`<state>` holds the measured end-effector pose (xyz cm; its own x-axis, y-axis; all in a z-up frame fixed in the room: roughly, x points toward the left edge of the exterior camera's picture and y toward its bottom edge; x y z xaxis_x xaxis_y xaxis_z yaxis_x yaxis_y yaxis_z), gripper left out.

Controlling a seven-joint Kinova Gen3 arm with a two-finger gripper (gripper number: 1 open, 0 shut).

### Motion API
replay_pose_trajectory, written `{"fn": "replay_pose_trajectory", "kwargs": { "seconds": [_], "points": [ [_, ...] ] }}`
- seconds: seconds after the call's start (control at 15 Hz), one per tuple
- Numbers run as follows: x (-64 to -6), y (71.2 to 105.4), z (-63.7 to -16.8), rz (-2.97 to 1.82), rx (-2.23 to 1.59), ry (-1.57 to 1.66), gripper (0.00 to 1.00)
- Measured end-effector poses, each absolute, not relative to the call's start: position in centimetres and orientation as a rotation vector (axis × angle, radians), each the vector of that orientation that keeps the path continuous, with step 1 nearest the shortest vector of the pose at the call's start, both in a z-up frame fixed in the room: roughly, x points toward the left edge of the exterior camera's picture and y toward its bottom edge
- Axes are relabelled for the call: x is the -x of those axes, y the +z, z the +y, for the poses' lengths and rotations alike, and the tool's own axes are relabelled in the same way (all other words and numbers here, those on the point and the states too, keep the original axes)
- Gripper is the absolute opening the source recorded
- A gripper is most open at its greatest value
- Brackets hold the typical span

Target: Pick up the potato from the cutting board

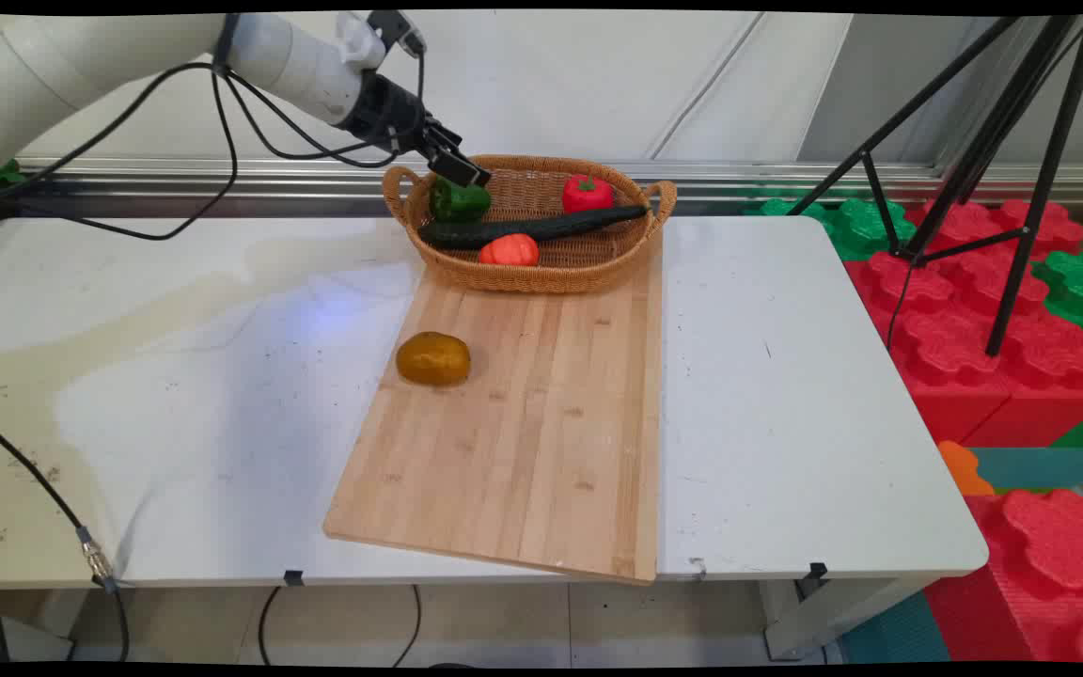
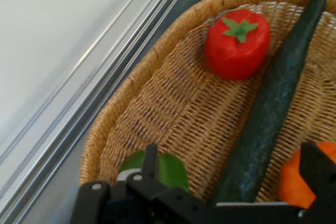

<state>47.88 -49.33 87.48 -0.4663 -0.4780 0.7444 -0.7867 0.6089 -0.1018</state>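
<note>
My gripper (image 1: pixel 463 170) hangs open over the left end of a wicker basket (image 1: pixel 532 278), just above a green pepper (image 1: pixel 460 200) and holding nothing. The basket also holds a red pepper (image 1: pixel 587 193), a long dark cucumber (image 1: pixel 532 228) and an orange-red tomato (image 1: pixel 509 250). In the hand view the gripper (image 2: pixel 233 151) spreads wide. Its left finger (image 2: pixel 151 161) stands over the green pepper (image 2: pixel 170 170). The cucumber (image 2: pixel 273 108) lies between the fingers, the tomato (image 2: pixel 290 182) sits by the right finger, and the red pepper (image 2: pixel 236 43) rests farther in on the basket's weave (image 2: pixel 157 103).
The basket stands on the far end of a wooden cutting board (image 1: pixel 523 432). A brown-yellow round fruit (image 1: pixel 433 358) lies on the board's left side. A black tripod (image 1: pixel 974 150) and red and green foam blocks (image 1: pixel 993 320) stand right of the white table (image 1: pixel 786 395).
</note>
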Motion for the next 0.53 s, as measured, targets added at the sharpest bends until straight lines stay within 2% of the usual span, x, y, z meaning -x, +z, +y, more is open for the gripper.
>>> {"fn": "replay_pose_trajectory", "kwargs": {
  "seconds": [0.53],
  "points": [
    [-48.1,90.8,-44.3,-2.185,-0.824,0.525,1.0]
  ]
}}
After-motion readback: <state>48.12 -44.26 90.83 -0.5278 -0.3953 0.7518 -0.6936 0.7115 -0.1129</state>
